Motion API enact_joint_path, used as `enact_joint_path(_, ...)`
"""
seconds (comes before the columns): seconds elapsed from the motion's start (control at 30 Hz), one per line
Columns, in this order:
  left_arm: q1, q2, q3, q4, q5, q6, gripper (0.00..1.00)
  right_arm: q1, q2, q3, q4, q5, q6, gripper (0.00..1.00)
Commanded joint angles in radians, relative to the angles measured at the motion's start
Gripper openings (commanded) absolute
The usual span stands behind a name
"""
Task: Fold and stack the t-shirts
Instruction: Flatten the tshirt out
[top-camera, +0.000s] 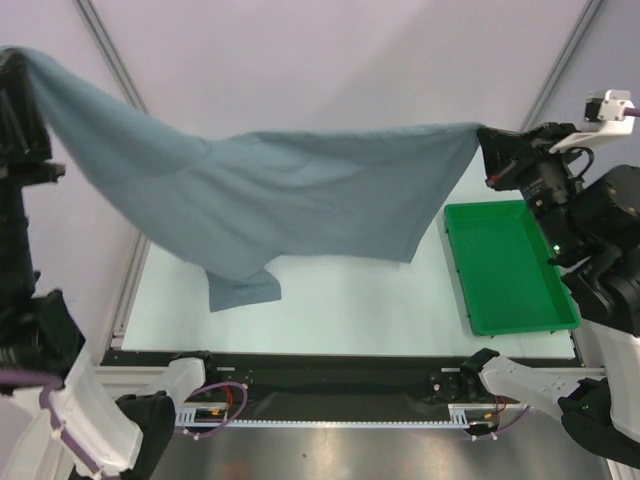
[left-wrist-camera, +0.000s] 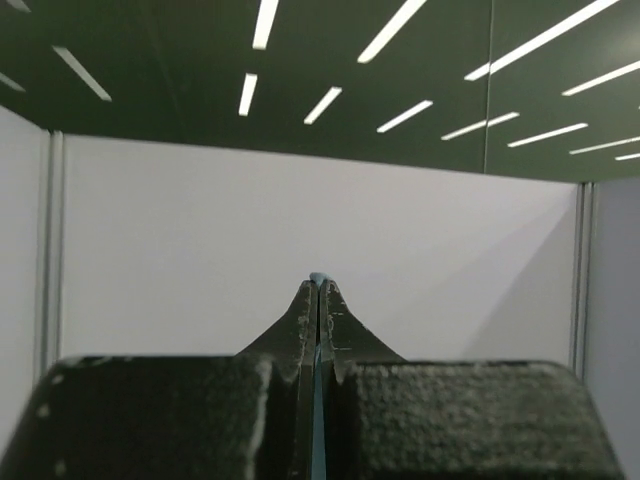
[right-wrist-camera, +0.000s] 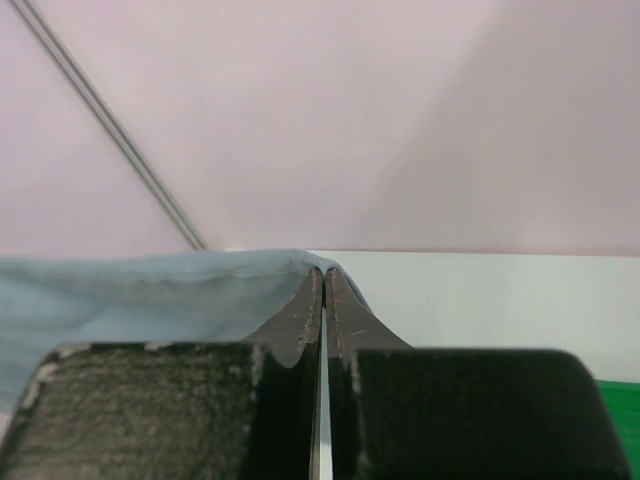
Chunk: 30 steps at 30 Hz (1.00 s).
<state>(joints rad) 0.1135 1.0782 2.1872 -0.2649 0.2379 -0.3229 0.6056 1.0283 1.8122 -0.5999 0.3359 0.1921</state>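
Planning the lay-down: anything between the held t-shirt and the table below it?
Nothing visible on the table surface that shows. The t-shirt hangs stretched between left gripper and right gripper, both shut on it. The green tray lies by its right end; the cloth hides the table behind it.

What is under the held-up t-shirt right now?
Bare white table shows below the t-shirt; the green tray sits beside it, uncovered. The table's far part is hidden behind the cloth.

Green tray sits on right side of pale desk, reaching near its front edge. White wall behind; metal post slants across it. Strip ceiling lights overhead.
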Motion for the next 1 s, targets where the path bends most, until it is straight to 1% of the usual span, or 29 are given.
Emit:
enact_joint_path(0.0,0.005,-0.004,0.026,-0.005,-0.080,0.027,0.00,0.010,0.000,0.065,-0.101,-0.040,0.052,0.00)
enact_joint_path(0.1,0.005,-0.018,0.043,0.030,-0.114,0.025,0.00,0.008,-0.007,0.091,-0.107,-0.041,0.049,0.00)
enact_joint_path(0.17,0.005,0.005,0.066,0.050,-0.121,0.027,0.00,0.008,0.003,0.099,-0.091,-0.029,0.029,0.00)
enact_joint_path(0.23,0.005,0.041,0.088,0.065,-0.111,0.027,0.00,0.008,0.030,0.090,-0.066,-0.018,0.011,0.00)
enact_joint_path(0.3,0.005,0.110,0.086,0.078,-0.080,0.022,0.00,0.006,0.073,0.050,-0.008,-0.002,-0.006,0.00)
enact_joint_path(0.33,0.003,0.133,0.069,0.096,-0.065,0.015,0.00,0.008,0.090,0.032,0.020,0.000,-0.016,0.00)
enact_joint_path(0.4,0.005,0.198,0.019,0.139,-0.014,0.007,0.00,0.003,0.119,-0.048,0.127,0.009,-0.039,0.00)
enact_joint_path(0.43,0.005,0.218,-0.048,0.189,0.000,-0.001,0.00,-0.003,0.156,-0.082,0.165,0.012,-0.049,0.00)
enact_joint_path(0.47,0.005,0.270,-0.079,0.214,0.012,-0.002,0.00,-0.013,0.174,-0.137,0.245,0.011,-0.052,0.00)
enact_joint_path(0.5,0.005,0.304,-0.099,0.225,0.021,-0.002,0.00,-0.058,0.203,-0.157,0.273,0.000,-0.034,0.00)
enact_joint_path(0.57,-0.011,0.385,-0.121,0.217,0.041,0.022,0.00,-0.105,0.289,-0.195,0.346,-0.034,-0.011,0.00)
enact_joint_path(0.6,-0.014,0.470,-0.129,0.208,0.052,0.048,0.00,-0.137,0.318,-0.233,0.367,-0.037,0.003,0.00)
enact_joint_path(0.63,-0.029,0.511,-0.133,0.201,0.046,0.067,0.00,-0.153,0.378,-0.255,0.386,-0.038,0.012,0.00)
enact_joint_path(0.67,-0.037,0.549,-0.136,0.193,0.040,0.082,0.00,-0.167,0.403,-0.275,0.419,-0.055,0.020,0.00)
enact_joint_path(0.7,-0.044,0.643,-0.135,0.182,0.041,0.096,0.00,-0.191,0.426,-0.316,0.442,-0.066,0.027,0.00)
enact_joint_path(0.8,-0.063,0.771,-0.139,0.173,0.043,0.108,0.00,-0.222,0.531,-0.375,0.544,-0.092,0.035,0.00)
enact_joint_path(0.83,-0.077,0.867,-0.135,0.176,0.023,0.116,0.00,-0.248,0.562,-0.381,0.555,-0.100,0.038,0.00)
enact_joint_path(0.87,-0.078,0.922,-0.110,0.168,0.021,0.117,0.00,-0.260,0.622,-0.378,0.571,-0.107,0.047,0.00)
enact_joint_path(0.9,-0.080,0.980,-0.072,0.127,0.023,0.123,0.00,-0.274,0.651,-0.373,0.578,-0.116,0.046,0.00)
enact_joint_path(0.93,-0.081,1.106,0.013,0.112,0.026,0.122,0.00,-0.296,0.679,-0.358,0.583,-0.126,0.041,0.00)
enact_joint_path(0.97,-0.080,1.223,0.116,0.077,0.041,0.120,0.00,-0.317,0.743,-0.338,0.591,-0.150,0.027,0.00)
